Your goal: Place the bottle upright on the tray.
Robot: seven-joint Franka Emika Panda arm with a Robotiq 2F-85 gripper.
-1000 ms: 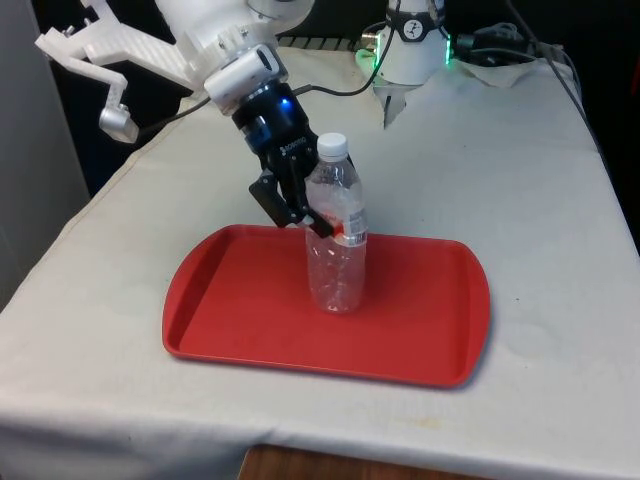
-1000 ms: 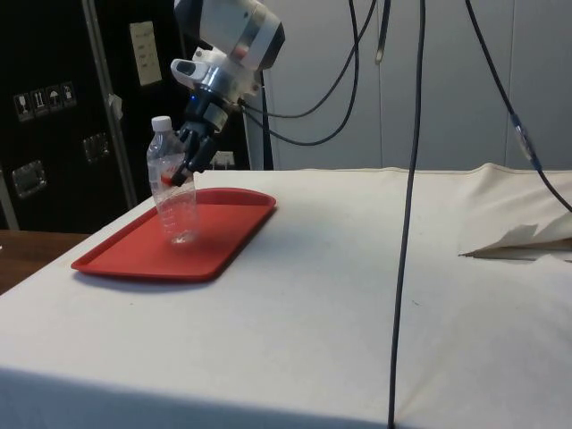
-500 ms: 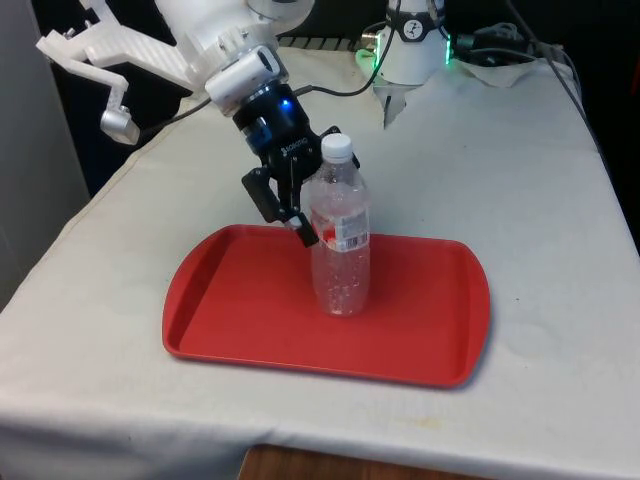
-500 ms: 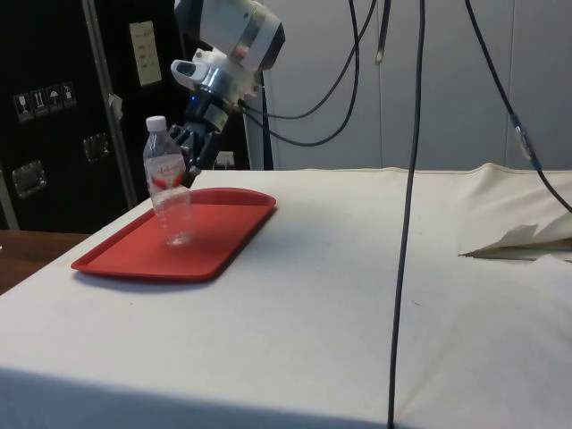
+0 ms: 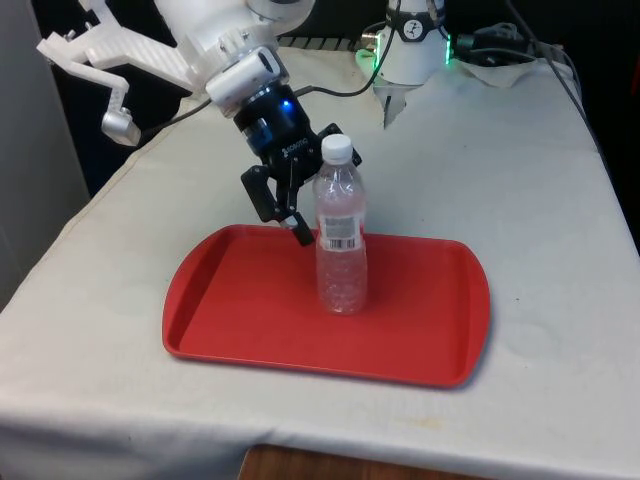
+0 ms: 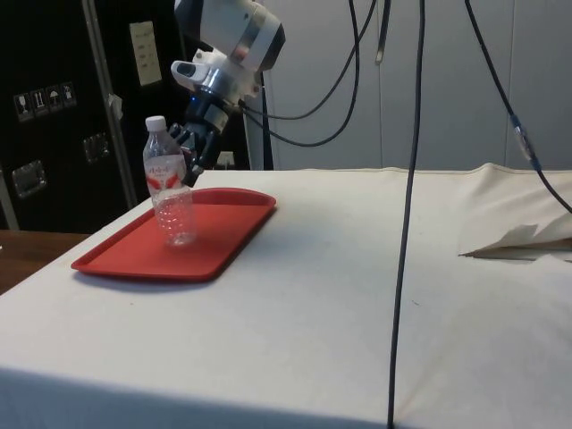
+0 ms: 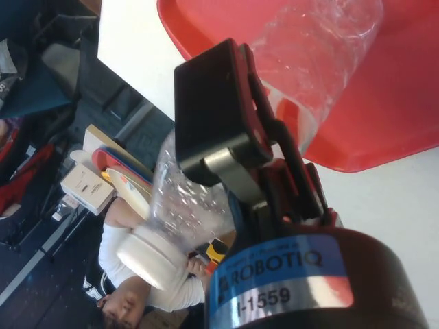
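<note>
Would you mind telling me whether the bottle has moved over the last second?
Yes. The bottle has turned about its own axis and still stands upright, its base at nearly the same spot on the red tray.

The bottle (image 5: pixel 340 235) turned and shifted slightly on the tray (image 5: pixel 230 310) as the gripper (image 5: pixel 285 205) opened and let go.

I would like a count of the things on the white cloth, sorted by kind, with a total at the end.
Clear plastic bottle with a white cap, standing upright on the tray: 1
Red rectangular plastic tray: 1
Total: 2
</note>
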